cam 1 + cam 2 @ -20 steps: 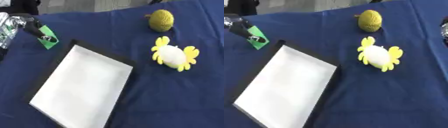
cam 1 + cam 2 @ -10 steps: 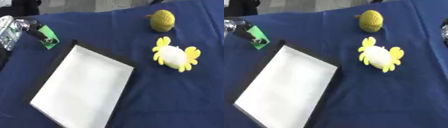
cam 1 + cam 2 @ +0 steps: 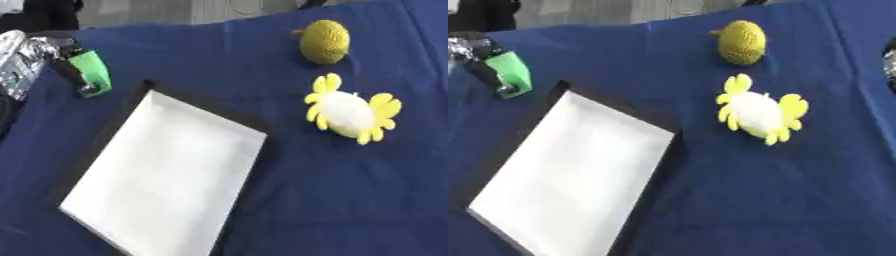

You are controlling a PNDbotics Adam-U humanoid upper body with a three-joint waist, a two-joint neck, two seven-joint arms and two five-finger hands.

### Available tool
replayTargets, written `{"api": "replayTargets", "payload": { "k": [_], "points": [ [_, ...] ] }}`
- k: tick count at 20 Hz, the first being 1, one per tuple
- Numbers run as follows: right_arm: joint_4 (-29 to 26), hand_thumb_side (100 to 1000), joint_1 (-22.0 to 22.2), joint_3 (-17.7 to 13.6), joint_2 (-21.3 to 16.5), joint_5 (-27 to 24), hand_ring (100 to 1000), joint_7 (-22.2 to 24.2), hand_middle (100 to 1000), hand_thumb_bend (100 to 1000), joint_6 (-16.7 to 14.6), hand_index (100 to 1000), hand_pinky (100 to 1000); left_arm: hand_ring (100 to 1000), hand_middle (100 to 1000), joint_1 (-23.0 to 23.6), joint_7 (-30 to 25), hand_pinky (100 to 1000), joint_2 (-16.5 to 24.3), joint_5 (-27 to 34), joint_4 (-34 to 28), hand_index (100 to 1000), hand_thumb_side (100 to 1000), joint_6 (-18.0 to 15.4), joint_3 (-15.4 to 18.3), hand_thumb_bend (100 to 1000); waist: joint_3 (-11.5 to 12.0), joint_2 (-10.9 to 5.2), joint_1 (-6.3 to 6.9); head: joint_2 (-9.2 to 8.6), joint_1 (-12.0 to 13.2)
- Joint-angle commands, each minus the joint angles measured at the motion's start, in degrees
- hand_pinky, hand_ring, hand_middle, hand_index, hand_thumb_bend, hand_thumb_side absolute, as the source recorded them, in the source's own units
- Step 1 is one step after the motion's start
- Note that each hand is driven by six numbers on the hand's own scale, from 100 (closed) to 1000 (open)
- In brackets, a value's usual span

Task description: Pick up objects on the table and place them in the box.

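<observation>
**Green block held at ten o'clock, two toys lying at one to three o'clock**

Left hand [image 3: 31, 62] entering from the left edge at about ten o'clock, silver and black, fingers curled round a green block [image 3: 91, 71]. Block tilted, hanging just beyond the far left corner of the box [image 3: 229, 115], outside its rim; impossible to tell whether touching the cloth beneath. Box lying askew across the middle and lower left, from about eleven o'clock down to seven o'clock: shallow, black-walled, white inside, nothing in it. Desk [image 3: 350, 200] covered in dark blue cloth. Near one o'clock, a round yellow-olive knitted toy [image 3: 742, 42] resting on the cloth. Just below it, near two to three o'clock, a white plush crab with yellow legs [image 3: 759, 113], apart from both the knitted toy and the box. At the right edge of the right eye view, a dark sliver only; right hand not made out.
</observation>
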Motion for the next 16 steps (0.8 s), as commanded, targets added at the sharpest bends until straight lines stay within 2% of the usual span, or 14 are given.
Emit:
{"api": "replayTargets", "payload": {
  "k": [1,2,7,16],
  "points": [
    [-0.75,552,-0.3,-0.54,-1.14,0.17,955,-0.42,911,100,0.06,838,918,754,634,-2.21,0.58,833,4.29,2.82,-4.91,537,438,-1.02,0.64,100,0.41,-0.86,-0.39,0.23,-0.42],
    [-0.74,537,-0.12,-0.61,-1.25,0.2,956,-0.49,911,100,0.04,837,918,753,633,-3.03,1.0,833,4.86,3.83,-6.56,536,169,-1.9,0.82,140,0.66,-1.0,-0.35,0.48,-0.96],
    [-0.9,532,0.55,-1.2,-1.94,0.03,959,-0.88,914,100,-0.18,839,918,756,629,-5.38,2.13,835,6.31,8.7,-14.47,528,173,-6.65,0.76,100,2.38,-2.15,-0.53,2.87,-4.61],
    [-1.2,524,2.26,-2.06,-2.89,-1.4,958,-1.68,913,100,-0.84,839,917,753,627,-1.36,3.93,822,10.82,17.68,-29.06,520,170,-15.44,-3.8,140,4.09,-5.45,-1.02,5.18,-5.51]
  ]
}}
